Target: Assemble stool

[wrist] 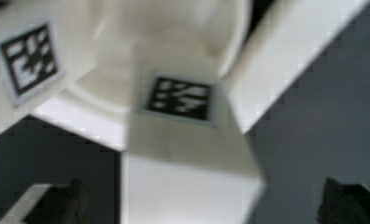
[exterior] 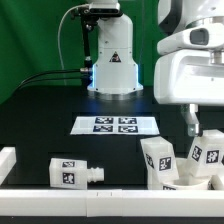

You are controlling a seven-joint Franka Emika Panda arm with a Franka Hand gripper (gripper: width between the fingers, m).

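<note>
The stool's round white seat (exterior: 192,184) lies at the front on the exterior view's right, with two tagged white legs standing in it, one (exterior: 160,160) to the left and one (exterior: 207,150) to the right. My gripper (exterior: 198,128) hangs just above the right leg. In the wrist view that leg (wrist: 185,110) runs between my fingers (wrist: 57,205), with dark gaps on both sides. The gripper (wrist: 203,205) is open and holds nothing. Another tagged white part (wrist: 31,60) shows beside the leg. A third leg (exterior: 75,172) lies on its side at the front left.
The marker board (exterior: 116,124) lies flat mid-table. A long white rail (exterior: 60,190) runs along the front edge and another white rail (exterior: 5,160) sits at the left. The arm's white base (exterior: 112,60) stands at the back with black cables (exterior: 40,78).
</note>
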